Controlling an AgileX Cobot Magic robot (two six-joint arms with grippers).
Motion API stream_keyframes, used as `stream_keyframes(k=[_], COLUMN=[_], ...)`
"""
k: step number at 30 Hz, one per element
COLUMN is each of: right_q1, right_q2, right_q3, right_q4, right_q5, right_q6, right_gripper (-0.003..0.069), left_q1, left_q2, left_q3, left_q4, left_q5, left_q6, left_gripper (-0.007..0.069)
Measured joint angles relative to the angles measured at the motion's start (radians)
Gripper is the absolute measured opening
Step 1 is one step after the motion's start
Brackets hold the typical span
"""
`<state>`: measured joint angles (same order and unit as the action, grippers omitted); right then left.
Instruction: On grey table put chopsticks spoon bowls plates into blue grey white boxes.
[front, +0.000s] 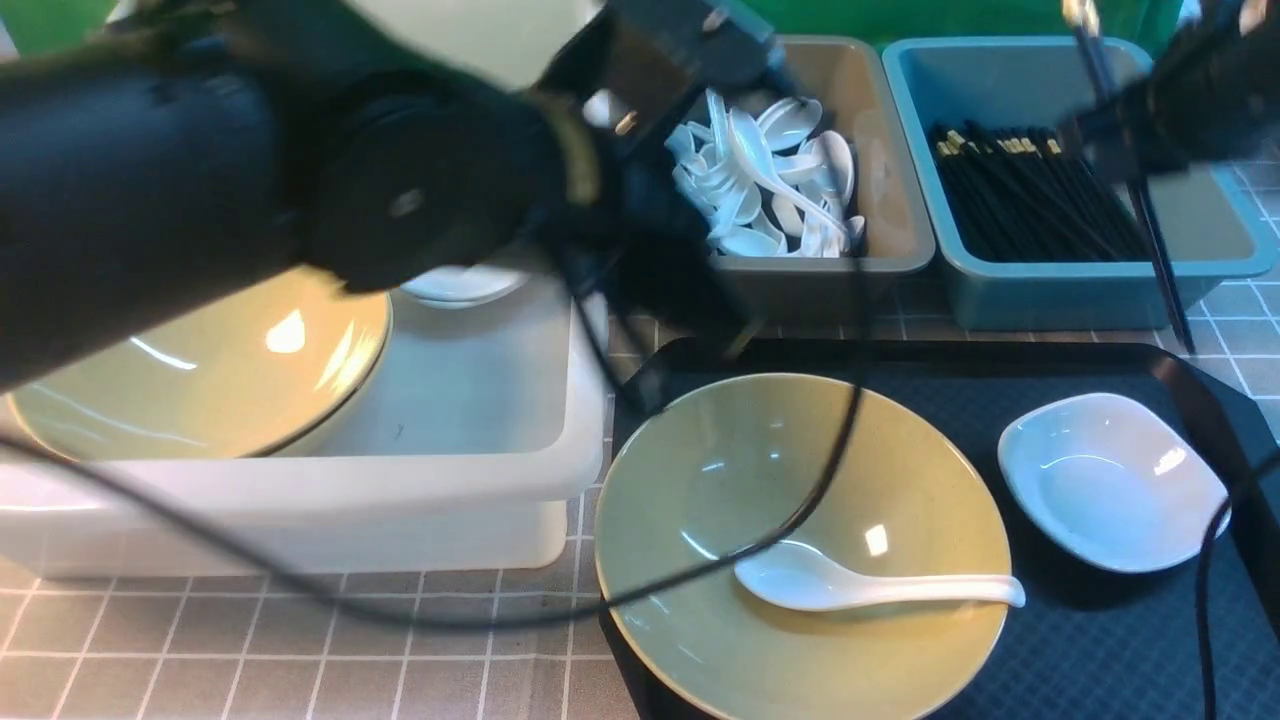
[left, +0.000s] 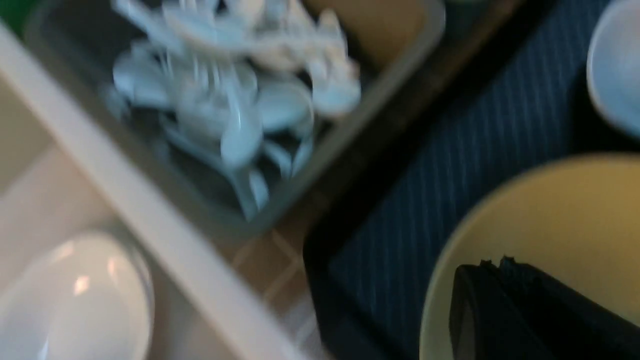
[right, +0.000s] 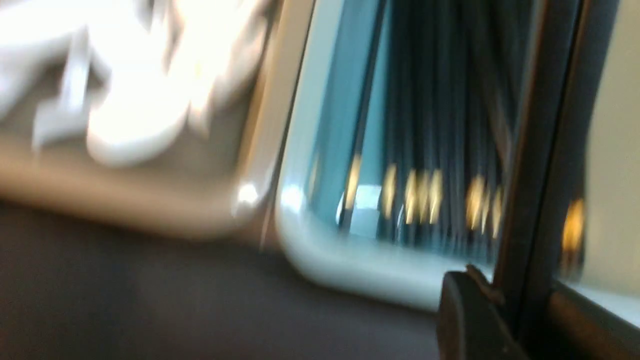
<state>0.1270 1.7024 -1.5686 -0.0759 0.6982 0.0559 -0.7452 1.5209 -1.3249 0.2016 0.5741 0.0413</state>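
Looming closest, the left arm (front: 150, 180) is hanging over the white box (front: 450, 500); the left gripper (left: 495, 285) is shut and empty. The spoon (front: 860, 590) is lying in the bowl (front: 720, 470), and the right gripper (front: 1125, 135) is pinching chopsticks (front: 1160, 260) above the blue box (front: 1080, 295), presumably for dropping in.

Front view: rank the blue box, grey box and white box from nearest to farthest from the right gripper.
1. blue box: far right, directly below the right gripper, which holds chopsticks over it.
2. grey box: middle of the row, beside the blue one.
3. white box: far left, beyond the grey one.
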Motion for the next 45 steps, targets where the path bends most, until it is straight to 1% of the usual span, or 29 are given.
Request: stream_keyframes(k=[5, 8, 11, 15, 17, 18, 20, 21, 23, 24, 25, 26, 28, 29, 30, 34, 39, 43, 45], right_q1=[-0.025, -0.037, -0.046, -0.056, -0.06, -0.06, -0.06, -0.06, -0.059, -0.058, -0.058, -0.055, -0.042, -0.04, -0.017, 0.051, 0.151, 0.272, 0.291], right_q2=[0.137, 0.223, 0.304, 0.401, 0.445, 0.476, 0.487, 0.487, 0.482, 0.472, 0.471, 0.448, 0.407, 0.407, 0.361, 0.271, 0.148, 0.005, -0.013], right_q3=[-0.154, -0.225, -0.279, -0.329, -0.345, -0.352, -0.362, -0.364, -0.397, -0.414, -0.418, -0.441, -0.464, -0.465, -0.472, -0.48, -0.397, -0.219, -0.191], right_q4=[0.0, 0.0, 0.0, 0.0, 0.0, -0.002, -0.001, -0.001, 0.007, 0.008, 0.008, 0.011, 0.011, 0.011, 0.011, 0.028, 0.093, 0.182, 0.194], right_q5=[-0.172, -0.275, -0.337, -0.357, -0.346, -0.306, -0.231, -0.221, -0.101, -0.04, -0.027, 0.064, 0.184, 0.195, 0.291, 0.468, 0.468, 0.468, 0.468], right_q6=[0.042, 0.053, 0.053, 0.054, 0.055, 0.057, 0.065, 0.066, 0.067, 0.055, 0.047, 0.004, -0.081, -0.089, -0.156, -0.281, -0.352, -0.481, -0.505], right_gripper=[0.0111, 0.0111, 0.0111, 0.0124, 0.0158, 0.023, 0.0317, 0.0325, 0.0409, 0.0439, 0.0444, 0.0471, 0.0489, 0.049, 0.0495, 0.0496, 0.0496, 0.0496, 0.0497], left_q1=[0.0, 0.0, 0.0, 0.0, 0.0, 0.0, 0.0, 0.0, 0.0, 0.0, 0.0, 0.0, 0.0, 0.0, 0.0, 0.0, 0.0, 0.0, 0.0], left_q2=[0.08, 0.091, 0.091, 0.091, 0.091, 0.091, 0.087, 0.086, 0.055, 0.029, 0.006, -0.03, -0.104, -0.14, -0.194, -0.382, -0.582, -0.725, -0.746], left_q3=[-0.104, -0.119, -0.124, -0.124, -0.124, -0.124, -0.122, -0.122, -0.105, -0.092, -0.08, -0.061, -0.015, 0.009, 0.049, 0.204, 0.372, 0.475, 0.493], left_q4=[0.014, 0.024, 0.03, 0.031, 0.031, 0.031, 0.031, 0.031, 0.03, 0.031, 0.031, 0.031, 0.031, 0.031, 0.031, 0.029, -0.017, -0.082, -0.095], left_q5=[-0.079, -0.118, -0.123, -0.072, 0.007, 0.069, 0.125, 0.13, 0.161, 0.171, 0.177, 0.189, 0.22, 0.234, 0.256, 0.312, 0.334, 0.334, 0.334], left_q6=[0.0, 0.0, 0.0, 0.0, 0.0, 0.007, 0.022, 0.023, 0.026, 0.027, 0.027, 0.027, 0.023, 0.021, 0.014, -0.02, -0.041, -0.041, -0.041], left_gripper=[-0.0011, -0.0011, -0.0011, -0.0011, -0.0011, -0.0011, -0.0011, -0.0011, -0.0011, -0.0011, -0.0011, -0.0011, -0.0011, -0.0011, -0.0011, -0.0011, -0.0011, -0.0011, -0.0011])
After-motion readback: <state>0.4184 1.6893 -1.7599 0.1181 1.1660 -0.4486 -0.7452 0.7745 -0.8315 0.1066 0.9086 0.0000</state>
